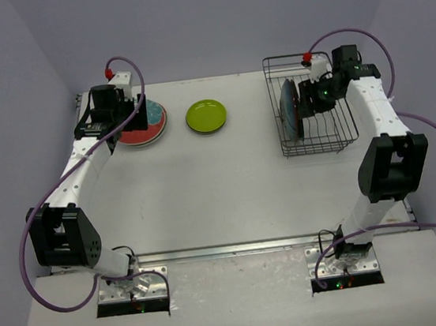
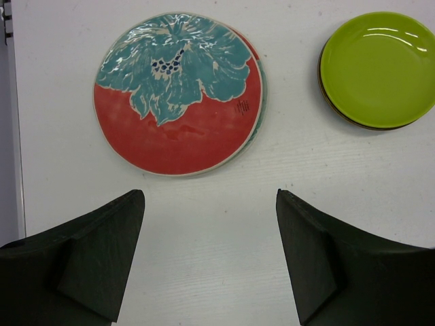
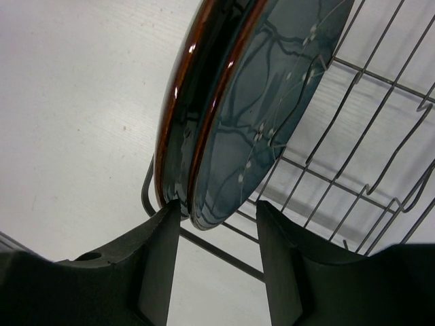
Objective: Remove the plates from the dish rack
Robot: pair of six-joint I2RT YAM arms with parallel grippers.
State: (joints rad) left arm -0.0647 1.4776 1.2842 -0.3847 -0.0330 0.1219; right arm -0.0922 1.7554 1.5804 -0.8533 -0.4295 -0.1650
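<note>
White tabletop carries a dark wire dish rack far right, holding two upright round teal-blue plates, tops cut off. Right gripper straddles one rim, half-open, unclamped. Left gripper gapes empty beside a red floral plate that mostly hides another.

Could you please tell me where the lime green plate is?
In the top view, the lime green plate lies far-centre on the table, between the red-and-teal plate at left and the dish rack at right.

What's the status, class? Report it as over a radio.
Left gripper open, empty, by floral plate. Right gripper open, straddling rim of blue plate upright in dish rack. Second plate close beside it.
</note>
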